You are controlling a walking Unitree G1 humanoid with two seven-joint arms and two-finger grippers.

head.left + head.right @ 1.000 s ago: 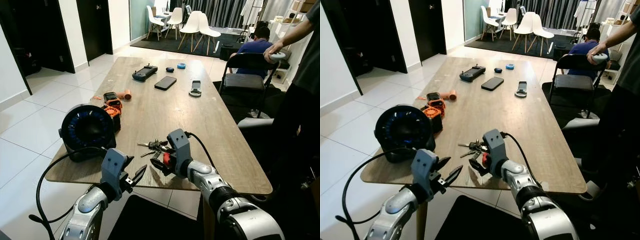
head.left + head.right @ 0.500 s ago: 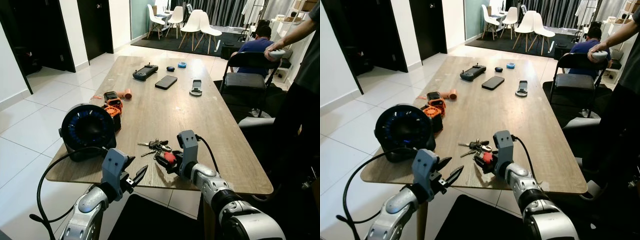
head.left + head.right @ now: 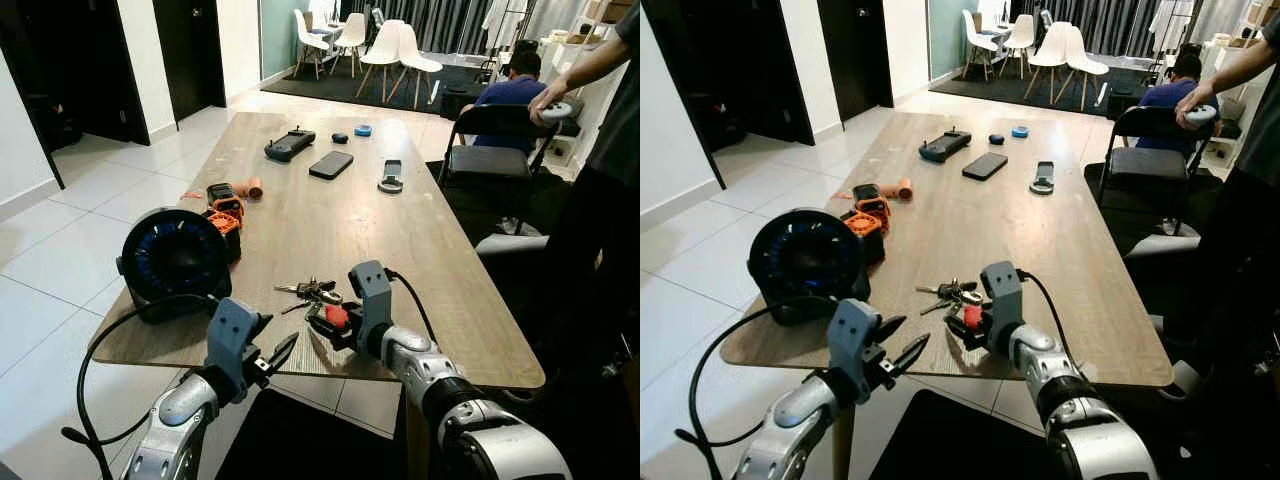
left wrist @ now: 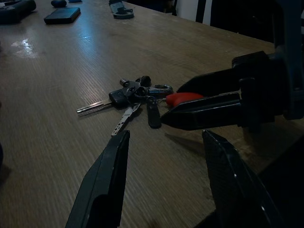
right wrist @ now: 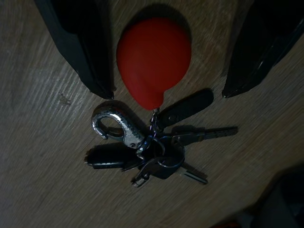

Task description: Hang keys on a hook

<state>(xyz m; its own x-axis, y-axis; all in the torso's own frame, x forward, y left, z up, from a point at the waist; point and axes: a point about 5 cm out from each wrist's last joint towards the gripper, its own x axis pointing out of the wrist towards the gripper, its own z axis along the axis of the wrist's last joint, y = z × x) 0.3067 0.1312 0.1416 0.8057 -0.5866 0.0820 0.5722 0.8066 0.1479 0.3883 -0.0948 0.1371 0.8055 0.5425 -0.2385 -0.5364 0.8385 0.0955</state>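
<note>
A bunch of keys (image 3: 311, 292) with a silver clip (image 5: 116, 124) and a red fob (image 5: 153, 64) lies on the wooden table (image 3: 420, 230) near its front edge. My right gripper (image 3: 324, 321) is low over the table, open, with one black finger (image 5: 85, 52) on each side of the red fob. The fingers are not closed on it. My left gripper (image 3: 272, 357) hangs open just off the table's front edge, pointing at the keys (image 4: 135, 92) from a short distance. From the left wrist I see the right gripper's fingers (image 4: 204, 111) beside the red fob (image 4: 183, 98).
A round black fan (image 3: 175, 257) and an orange tool (image 3: 225, 208) stand left of the keys. Further back lie a phone (image 3: 331, 165) and a black controller (image 3: 289, 146). A person (image 3: 600, 200) stands at the right by a folding chair (image 3: 495, 150).
My right gripper shifted slightly right along the front edge and stays astride the red fob. The keys and my left gripper have kept their places.
</note>
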